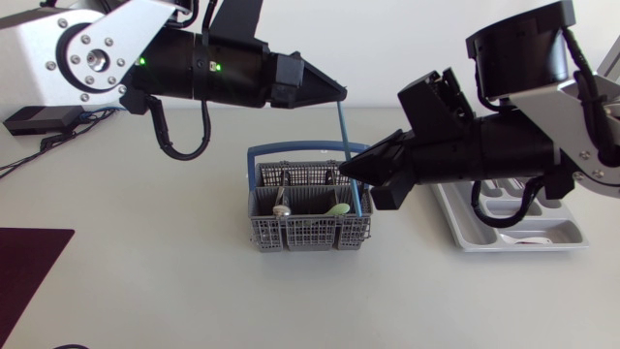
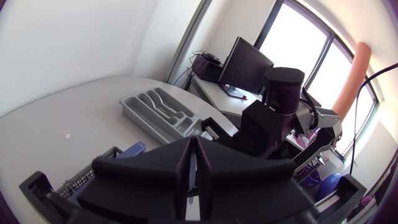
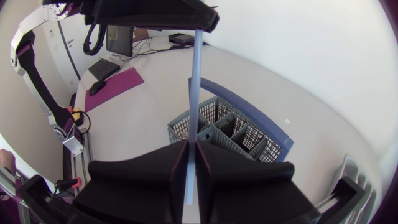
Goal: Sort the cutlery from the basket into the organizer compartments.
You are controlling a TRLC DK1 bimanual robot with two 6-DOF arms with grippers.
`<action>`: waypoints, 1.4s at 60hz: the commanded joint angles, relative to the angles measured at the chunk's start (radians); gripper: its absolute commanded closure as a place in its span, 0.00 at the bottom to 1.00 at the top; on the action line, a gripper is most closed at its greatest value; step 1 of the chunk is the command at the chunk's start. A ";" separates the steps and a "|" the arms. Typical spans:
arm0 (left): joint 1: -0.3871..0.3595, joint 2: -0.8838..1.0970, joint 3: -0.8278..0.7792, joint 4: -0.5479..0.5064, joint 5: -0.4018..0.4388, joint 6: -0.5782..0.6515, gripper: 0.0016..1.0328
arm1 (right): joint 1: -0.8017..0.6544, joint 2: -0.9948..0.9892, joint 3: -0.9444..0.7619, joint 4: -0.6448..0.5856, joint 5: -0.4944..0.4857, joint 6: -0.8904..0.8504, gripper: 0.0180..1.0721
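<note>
A long light-blue utensil (image 1: 344, 131) stands nearly upright, its lower end free in the air above the grey basket (image 1: 310, 237) with the blue handle. My left gripper (image 1: 339, 94) is shut on the utensil's top end. My right gripper (image 1: 346, 167) is shut on its shaft lower down, just above the basket. In the right wrist view the blue shaft (image 3: 194, 81) runs from between my right fingers up to the left gripper (image 3: 208, 22). A metal spoon (image 1: 281, 204) and a green spoon (image 1: 337, 208) lie in the basket. The grey organizer (image 1: 567, 233) sits at the right, partly hidden by my right arm.
A maroon mat (image 1: 29, 262) lies at the table's front left corner. A black device (image 1: 39, 118) with cables sits at the back left. The organizer (image 2: 155, 109) shows beyond the basket in the left wrist view.
</note>
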 commanded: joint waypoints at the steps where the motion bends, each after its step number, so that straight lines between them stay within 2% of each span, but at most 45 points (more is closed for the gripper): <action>1: 0.012 0.009 0.049 0.026 0.006 -0.033 0.77 | 0.006 0.004 0.016 -0.023 -0.033 -0.004 0.94; 5: 0.024 0.006 0.061 0.026 0.005 -0.034 0.52 | 0.002 -0.002 0.015 -0.038 -0.035 -0.009 0.94; 7: 0.030 0.006 0.070 0.022 0.005 -0.036 0.43 | 0.002 -0.005 0.012 -0.043 -0.035 -0.011 0.94; 16: 0.065 0.010 0.114 0.016 -0.008 -0.041 0.17 | -0.003 -0.030 -0.011 -0.074 -0.033 -0.026 0.94; 24: 0.107 0.007 0.151 0.011 -0.034 -0.041 0.07 | -0.030 -0.071 -0.034 -0.112 -0.032 -0.040 0.94; 30: 0.140 -0.005 0.170 0.000 -0.052 -0.024 0.06 | -0.093 -0.116 -0.047 -0.160 -0.032 -0.067 0.94; 39: 0.160 -0.028 0.179 -0.096 -0.120 0.113 0.06 | -0.282 -0.163 -0.054 -0.218 -0.055 -0.115 0.94; 46: 0.145 -0.065 0.131 -0.151 -0.228 0.228 0.06 | -0.435 -0.159 -0.059 -0.222 -0.047 -0.144 0.94; 51: 0.134 -0.088 0.079 -0.184 -0.322 0.295 0.06 | -0.535 -0.117 -0.059 -0.199 0.005 -0.164 0.94; 70: 0.064 -0.220 -0.165 -0.187 -0.543 0.479 0.06 | -0.692 0.257 0.003 -0.063 0.182 -0.150 0.94; 84: -0.018 -0.300 -0.330 -0.159 -0.627 0.576 0.06 | -0.713 0.520 0.115 -0.041 0.281 -0.106 0.94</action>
